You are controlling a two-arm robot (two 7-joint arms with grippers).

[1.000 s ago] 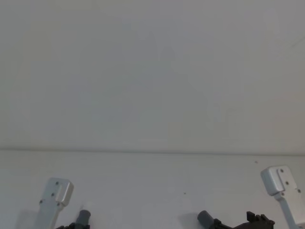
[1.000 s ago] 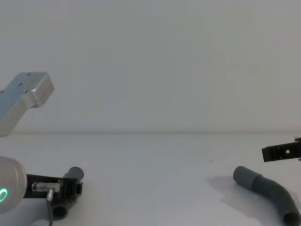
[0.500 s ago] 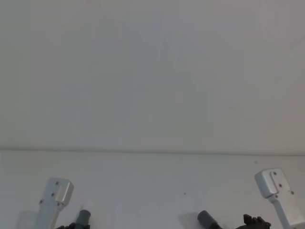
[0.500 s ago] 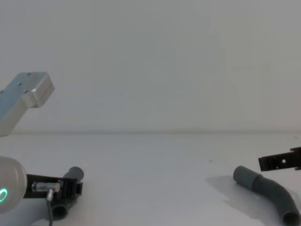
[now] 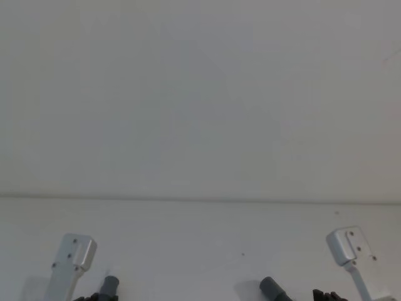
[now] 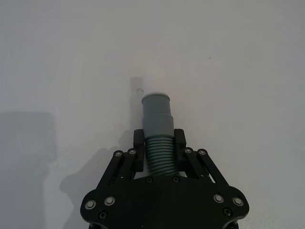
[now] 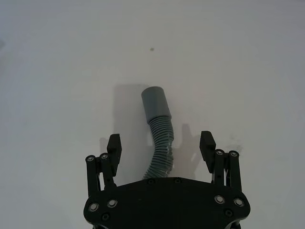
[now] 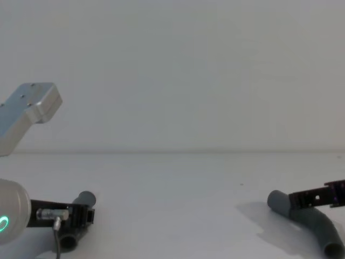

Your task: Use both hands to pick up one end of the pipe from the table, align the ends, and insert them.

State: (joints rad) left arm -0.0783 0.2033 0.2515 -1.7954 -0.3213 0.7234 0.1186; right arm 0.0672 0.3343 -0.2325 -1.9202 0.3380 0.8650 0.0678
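- The right gripper (image 7: 160, 142) has dropped astride the right pipe piece (image 7: 157, 109) on the table (image 8: 172, 183), jaws apart, ready to close.
- Well left of that piece, the left gripper (image 6: 158, 139) stays clamped on the left pipe piece (image 6: 157, 110).

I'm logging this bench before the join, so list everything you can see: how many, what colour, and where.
table: one, white, under everything.
wall: one, plain pale, behind the table.
left pipe piece: one, dark grey, on the robot's left, clamped at its ribbed stretch.
right pipe piece: one, dark grey, bent, lying on the table on the robot's right, not gripped.
speck: one, dark, on the table beyond the right pipe piece.
left gripper: one, black, shut on the left pipe piece.
right gripper: one, black, open, fingers either side of the right pipe piece.
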